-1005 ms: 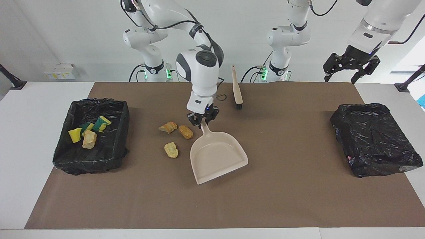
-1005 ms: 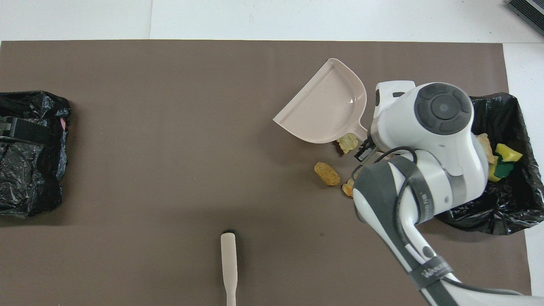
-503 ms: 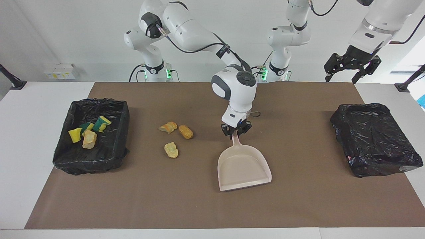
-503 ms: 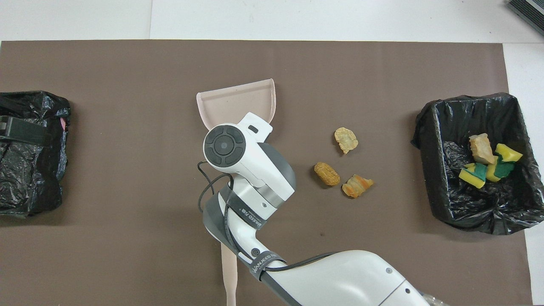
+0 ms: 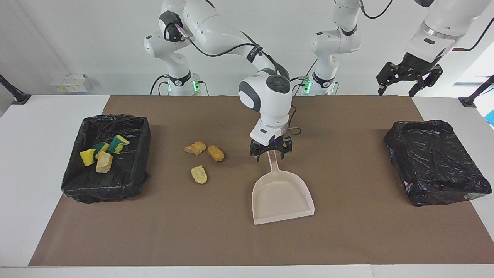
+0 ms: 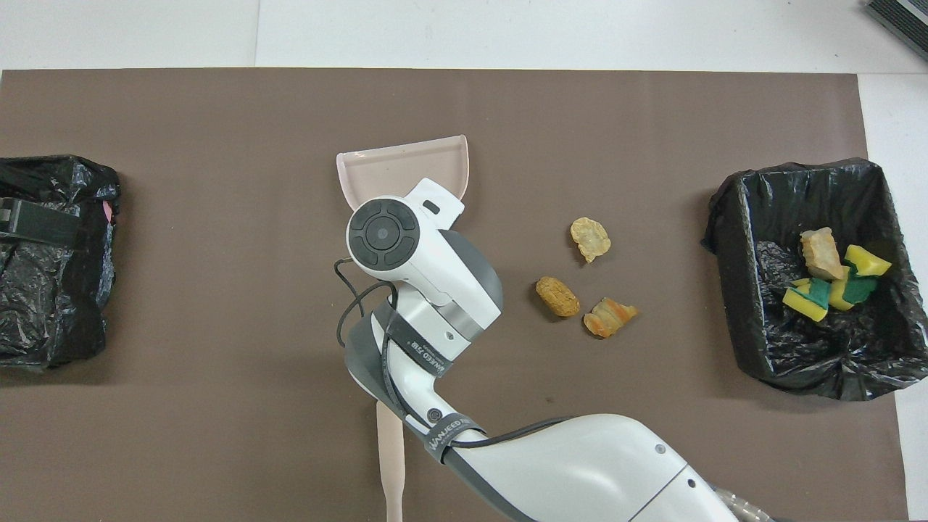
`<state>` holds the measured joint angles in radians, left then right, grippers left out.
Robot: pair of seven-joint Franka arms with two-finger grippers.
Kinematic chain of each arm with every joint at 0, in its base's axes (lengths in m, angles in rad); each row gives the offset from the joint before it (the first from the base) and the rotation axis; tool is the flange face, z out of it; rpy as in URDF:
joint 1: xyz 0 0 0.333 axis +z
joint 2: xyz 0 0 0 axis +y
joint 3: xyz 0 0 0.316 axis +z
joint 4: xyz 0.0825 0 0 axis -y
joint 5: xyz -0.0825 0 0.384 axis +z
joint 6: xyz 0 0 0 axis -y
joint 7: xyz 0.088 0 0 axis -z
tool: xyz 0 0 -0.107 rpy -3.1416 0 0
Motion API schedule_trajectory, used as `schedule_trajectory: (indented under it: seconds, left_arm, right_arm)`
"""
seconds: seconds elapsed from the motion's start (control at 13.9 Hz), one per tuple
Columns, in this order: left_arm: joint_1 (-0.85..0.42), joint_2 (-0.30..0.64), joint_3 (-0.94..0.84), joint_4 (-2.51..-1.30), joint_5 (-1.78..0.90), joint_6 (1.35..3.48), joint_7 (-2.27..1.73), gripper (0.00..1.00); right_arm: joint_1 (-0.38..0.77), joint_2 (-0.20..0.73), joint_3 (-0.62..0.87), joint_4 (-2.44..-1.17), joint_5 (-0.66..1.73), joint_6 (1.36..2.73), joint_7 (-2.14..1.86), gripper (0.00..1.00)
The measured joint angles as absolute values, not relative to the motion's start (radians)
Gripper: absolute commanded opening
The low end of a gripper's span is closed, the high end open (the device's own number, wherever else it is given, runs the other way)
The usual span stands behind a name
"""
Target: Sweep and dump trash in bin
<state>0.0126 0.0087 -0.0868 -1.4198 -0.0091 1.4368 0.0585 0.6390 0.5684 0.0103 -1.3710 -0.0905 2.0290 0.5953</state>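
In the facing view the right gripper (image 5: 270,154) hangs just over the upper end of the dustpan's (image 5: 281,197) handle with its fingers spread to either side of it, gripping nothing; the pan lies flat on the brown mat (image 5: 347,239), its handle pointing toward the robots and its wide mouth away from them. Three tan and orange-brown lumps (image 5: 204,160) of trash lie loose on the mat beside the pan, toward the right arm's end of the table, between the pan and the lined bin (image 5: 141,133) that already holds sponge pieces and one lump (image 5: 103,155). So the scraps sit sideways off the pan's long axis, not in front of its mouth, and I judge the pan or the scraps must be turned or pushed across before any scooping works. The right arm is plainly the nearer one; the left gripper (image 5: 409,79) waits open, high over the left arm's end, above a second black bin (image 5: 436,162). In the overhead view the right arm's wrist hides the pan's handle and the gripper itself, but the brush (image 6: 389,464) shows, a pale handle lying nearer the robots than the pan and partly under the arm, which the facing view does not show; the sponge pieces and the one lump in the bin (image 6: 732,239) read clearly too.
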Motion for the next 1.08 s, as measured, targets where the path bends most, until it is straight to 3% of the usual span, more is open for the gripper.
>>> schedule_trajectory:
  seconds: [0.29,0.57,0.86,1.08]
  left_arm:
    - [0.0,0.01,-0.1,-1.427,-0.009,1.464,0.049,1.0]
    - [-0.094,0.039,-0.11,-1.489,-0.009,1.632,-0.087,1.0]
    - [-0.214,0.153,-0.115,-1.514,-0.006,1.774,-0.276,1.0]
    - [-0.301,0.236,-0.116,-1.546,0.031,1.878,-0.418,1.0]
  right_arm:
    - [0.607,0.402,0.01,-1.565,0.034,2.019,0.568,1.0]
    - [0.643,0.204,0.013,-1.816,0.094,2.032,0.572,1.0]
    - [0.741,0.05,0.016,-2.118,0.096,2.224,0.651,1.0]
    - [0.846,-0.045,0.017,-2.272,0.096,2.302,0.727,1.0]
